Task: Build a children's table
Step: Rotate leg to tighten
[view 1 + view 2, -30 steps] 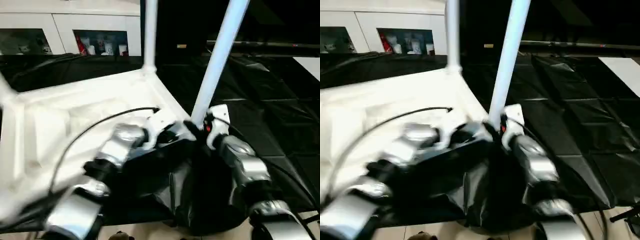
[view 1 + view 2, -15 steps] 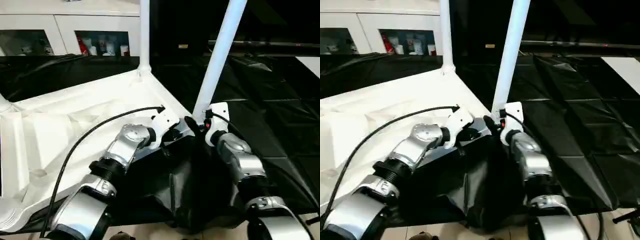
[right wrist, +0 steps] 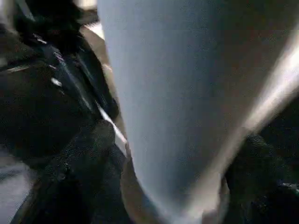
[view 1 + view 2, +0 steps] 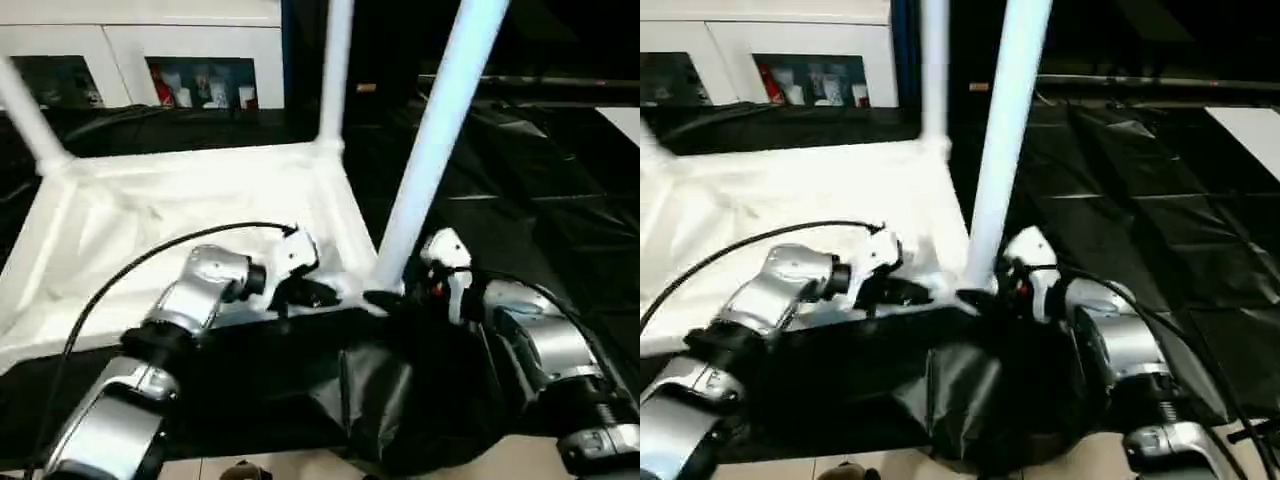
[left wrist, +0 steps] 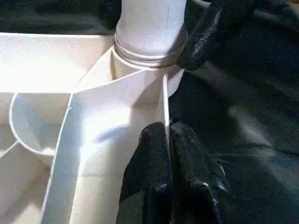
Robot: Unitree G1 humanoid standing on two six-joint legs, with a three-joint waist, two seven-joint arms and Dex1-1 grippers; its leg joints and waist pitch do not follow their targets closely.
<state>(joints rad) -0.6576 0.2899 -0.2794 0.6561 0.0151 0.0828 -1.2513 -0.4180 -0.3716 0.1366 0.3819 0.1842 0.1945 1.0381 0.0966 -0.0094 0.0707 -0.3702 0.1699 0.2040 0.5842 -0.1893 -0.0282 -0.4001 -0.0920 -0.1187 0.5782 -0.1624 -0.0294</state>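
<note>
Black fingers of the left gripper [image 5: 169,154] pinch the thin side wall of the white table top [image 4: 180,200], which lies ribbed side up on the black-draped surface [image 4: 560,170]. Beside it, the right gripper [image 4: 400,297] stands wide around the near leg [image 4: 430,150] at its socket. White cabinets [image 4: 130,50] line the back.

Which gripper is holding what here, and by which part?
Left gripper pinches the tabletop's rim beside the corner socket. Right gripper straddles the near leg's base.
</note>
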